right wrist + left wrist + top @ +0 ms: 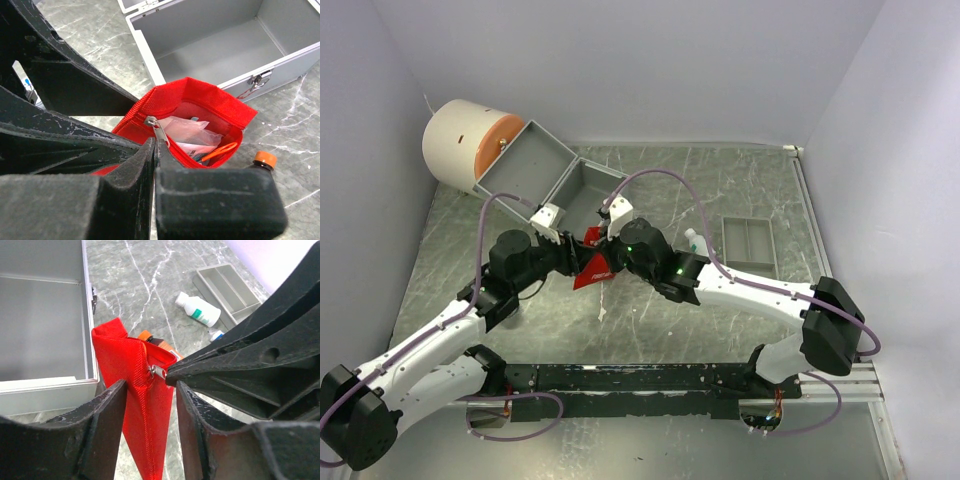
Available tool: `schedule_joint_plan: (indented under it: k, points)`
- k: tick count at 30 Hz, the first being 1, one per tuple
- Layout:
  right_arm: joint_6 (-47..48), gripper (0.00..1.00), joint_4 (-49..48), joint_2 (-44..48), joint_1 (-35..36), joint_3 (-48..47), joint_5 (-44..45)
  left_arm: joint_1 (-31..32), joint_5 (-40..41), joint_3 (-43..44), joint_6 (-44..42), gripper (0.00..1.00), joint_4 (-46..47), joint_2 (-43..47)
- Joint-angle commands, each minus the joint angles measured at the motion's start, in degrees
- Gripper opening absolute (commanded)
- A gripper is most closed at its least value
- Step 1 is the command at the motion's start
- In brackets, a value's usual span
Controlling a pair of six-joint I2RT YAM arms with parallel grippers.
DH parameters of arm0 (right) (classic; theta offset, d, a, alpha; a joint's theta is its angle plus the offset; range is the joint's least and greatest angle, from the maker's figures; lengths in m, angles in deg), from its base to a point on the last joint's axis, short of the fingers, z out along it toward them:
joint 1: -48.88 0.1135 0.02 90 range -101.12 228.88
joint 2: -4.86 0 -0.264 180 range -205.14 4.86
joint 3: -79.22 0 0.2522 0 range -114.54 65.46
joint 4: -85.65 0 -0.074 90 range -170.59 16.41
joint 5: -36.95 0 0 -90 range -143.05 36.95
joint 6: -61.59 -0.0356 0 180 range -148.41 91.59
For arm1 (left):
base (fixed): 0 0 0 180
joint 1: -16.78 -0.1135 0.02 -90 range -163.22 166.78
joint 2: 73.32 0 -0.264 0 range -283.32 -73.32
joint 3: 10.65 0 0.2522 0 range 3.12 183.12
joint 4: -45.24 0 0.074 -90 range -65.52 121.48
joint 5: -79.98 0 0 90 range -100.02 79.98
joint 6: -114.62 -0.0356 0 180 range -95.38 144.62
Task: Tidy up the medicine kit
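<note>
Right end effector (155,142) pinches zipper pull (159,131); left (150,384) straddles pouch (142,425), grip unclear; sachets (187,131) right-wrist-only.

marble table (720,190) carries open grey case (582,190), drum (460,145), divided tray (750,243), white bottle (198,309).

We find no readable text
White lettering on the red pouch (592,272) and the white bottle's (198,309) green label are too small for us to read.

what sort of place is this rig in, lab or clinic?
Likely a robot lab test cell: plain walls box in a marbled tabletop, a mounting rail lines its near edge, grey case and red pouch look staged.
</note>
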Motion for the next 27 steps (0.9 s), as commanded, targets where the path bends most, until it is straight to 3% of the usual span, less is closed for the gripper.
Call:
schedule_joint_plan:
  k: [1, 6, 10, 13, 20, 24, 27]
  points:
    - [-0.7, 0.00, -2.2, -0.3, 0.4, 0.3, 0.9, 0.2, 3.7, 1.0, 0.2, 0.55, -2.7, -0.8]
    - [-1.0, 0.00, -2.7, -0.9, 0.4, 0.5, 0.7, 0.2, 8.8, 2.4, 1.0, 0.47, -4.5, -3.4]
    - [-1.3, 0.00, -2.5, -0.7, 0.4, 0.6, 1.1, 0.2, 10.4, 2.5, 0.4, 0.28, -3.7, -3.5]
    - [-1.3, 0.00, -2.2, 0.0, 0.3, 1.7, 1.2, 0.2, 9.3, 2.5, -0.5, 0.24, -3.5, -2.7]
    - [-1.1, 0.00, -2.3, 0.4, -0.8, 2.7, -3.8, 0.2, 5.5, 2.0, -0.1, 0.27, -3.4, 0.3]
    - [-1.0, 0.09, -2.8, -0.9, -0.9, 3.1, -6.3, 0.2, 3.8, 1.7, 0.2, 0.41, -3.8, 0.7]
    - [-1.3, 0.10, -2.7, -2.2, -1.1, 2.9, -5.3, 0.2, 1.5, 1.8, -0.2, 0.44, -4.1, 0.8]
